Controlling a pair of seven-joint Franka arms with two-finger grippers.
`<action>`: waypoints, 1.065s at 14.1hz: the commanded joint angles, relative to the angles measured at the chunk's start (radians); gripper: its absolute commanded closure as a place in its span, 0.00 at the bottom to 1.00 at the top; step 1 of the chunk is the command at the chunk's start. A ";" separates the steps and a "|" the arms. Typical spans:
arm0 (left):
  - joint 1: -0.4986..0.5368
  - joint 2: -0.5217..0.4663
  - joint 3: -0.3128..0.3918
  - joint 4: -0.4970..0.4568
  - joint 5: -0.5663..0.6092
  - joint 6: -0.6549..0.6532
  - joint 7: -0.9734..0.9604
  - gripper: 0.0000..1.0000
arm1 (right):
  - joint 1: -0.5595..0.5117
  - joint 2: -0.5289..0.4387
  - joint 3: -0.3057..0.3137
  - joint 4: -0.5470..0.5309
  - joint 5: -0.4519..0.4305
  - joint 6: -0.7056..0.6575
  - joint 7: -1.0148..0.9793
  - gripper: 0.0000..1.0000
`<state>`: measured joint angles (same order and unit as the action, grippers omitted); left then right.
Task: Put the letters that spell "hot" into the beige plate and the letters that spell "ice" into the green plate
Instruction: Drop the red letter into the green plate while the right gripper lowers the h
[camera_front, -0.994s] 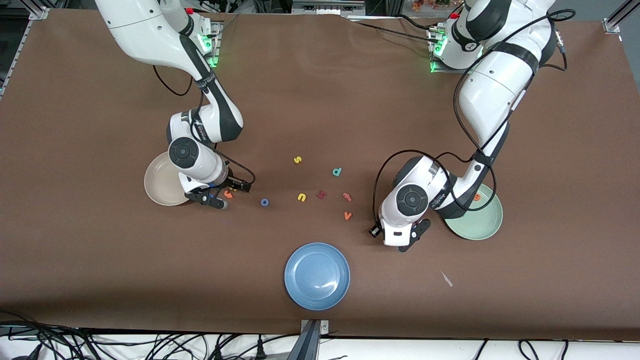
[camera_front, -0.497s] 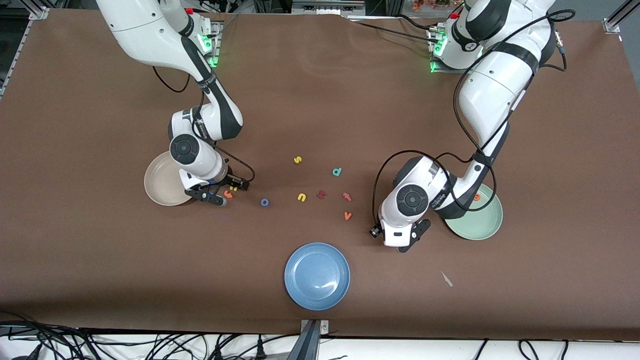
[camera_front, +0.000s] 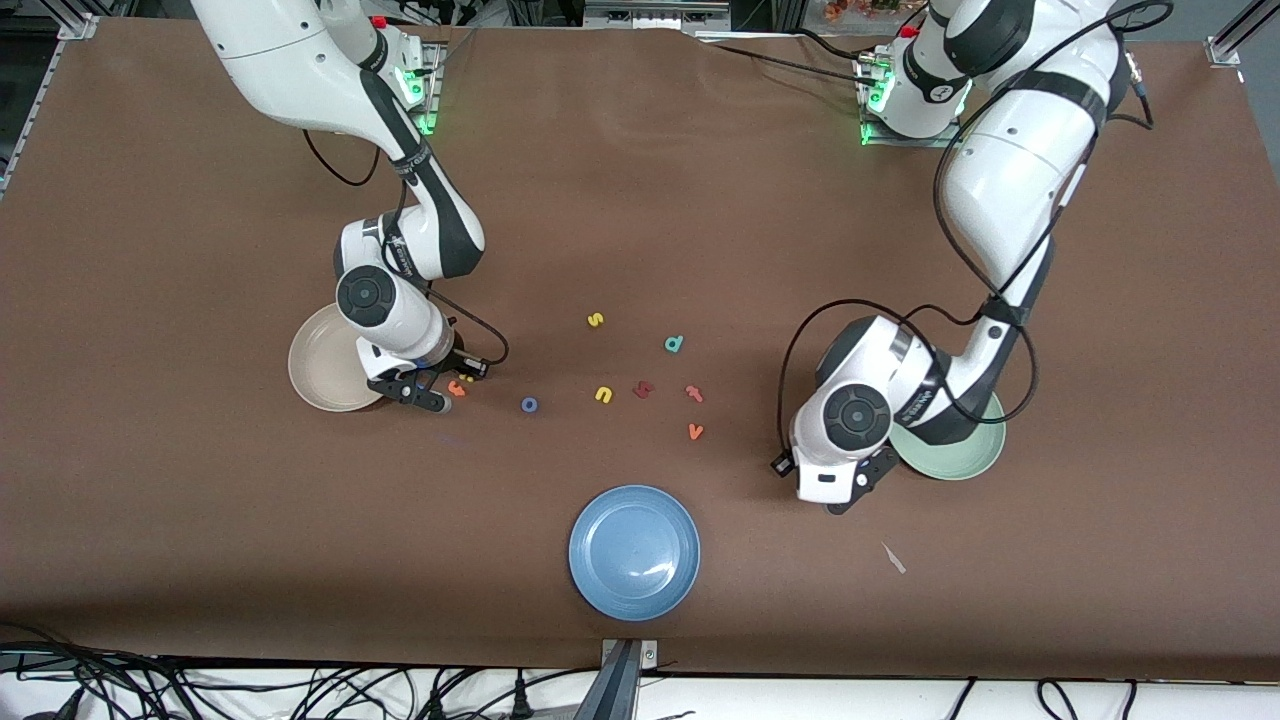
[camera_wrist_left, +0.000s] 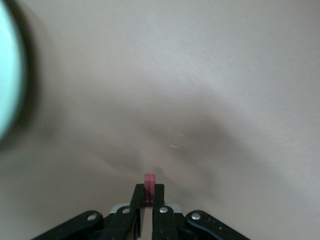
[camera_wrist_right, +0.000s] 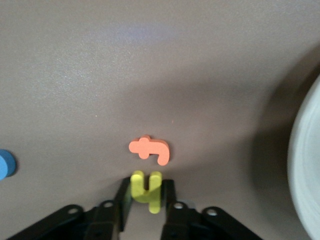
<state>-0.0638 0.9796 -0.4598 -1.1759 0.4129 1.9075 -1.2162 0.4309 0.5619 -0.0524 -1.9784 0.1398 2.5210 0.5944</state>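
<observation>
Since a second ago, left gripper (camera_wrist_left: 148, 200) has shifted toward the pale green plate (camera_front: 975, 455), jaws pinching the dark red bar-shaped foam i (camera_wrist_left: 149, 184) — next, release there. Right gripper (camera_wrist_right: 146, 200) is closing on the yellow foam h (camera_wrist_right: 146, 189) beside the cream-beige plate (camera_front: 315, 375).

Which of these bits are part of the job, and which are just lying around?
Job: beige plate, green plate, yellow h, orange hooked t, blue o, dark red i.
Lying about: blue plate, yellow s, yellow u, teal d, larger dark red letter, salmon-red t, orange v.
</observation>
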 joint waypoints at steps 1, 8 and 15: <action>0.045 -0.065 0.004 -0.033 0.006 -0.128 0.207 1.00 | 0.000 0.000 0.008 -0.013 0.012 0.033 0.013 0.82; 0.234 -0.211 0.000 -0.233 0.004 -0.179 0.659 1.00 | -0.012 -0.043 -0.007 0.099 0.011 -0.196 -0.001 1.00; 0.318 -0.271 0.000 -0.439 0.004 -0.107 0.679 1.00 | -0.015 -0.200 -0.184 -0.011 0.012 -0.337 -0.330 0.99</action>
<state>0.2130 0.7535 -0.4576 -1.5155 0.4132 1.7404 -0.5595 0.4106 0.4212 -0.2110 -1.9062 0.1397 2.1749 0.3436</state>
